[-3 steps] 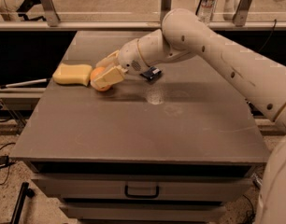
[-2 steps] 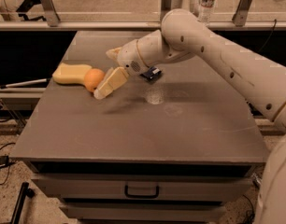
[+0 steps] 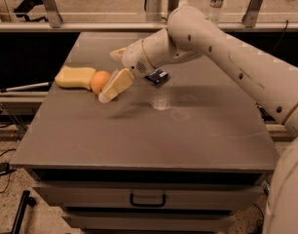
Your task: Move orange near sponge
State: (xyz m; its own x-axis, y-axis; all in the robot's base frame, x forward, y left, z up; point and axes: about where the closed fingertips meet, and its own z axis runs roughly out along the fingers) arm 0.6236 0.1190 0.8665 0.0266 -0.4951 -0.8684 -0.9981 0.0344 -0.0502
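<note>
The orange (image 3: 100, 81) sits on the grey table (image 3: 154, 135) at the left, touching the right end of the pale yellow sponge (image 3: 74, 77). My gripper (image 3: 110, 76) is just right of the orange, a little above the table. It is open and empty, with one cream finger (image 3: 116, 85) at the right side of the orange and the other finger (image 3: 118, 54) raised further back. The white arm reaches in from the right.
A dark blue wrapper packet (image 3: 157, 76) lies on the table behind the wrist. A water bottle (image 3: 216, 1) stands beyond the far rail. The table's left edge is close to the sponge. A drawer with a handle (image 3: 147, 199) is below the front edge.
The gripper was closed around the orange beside the sponge. It has opened, leaving the orange on the table against the sponge.
</note>
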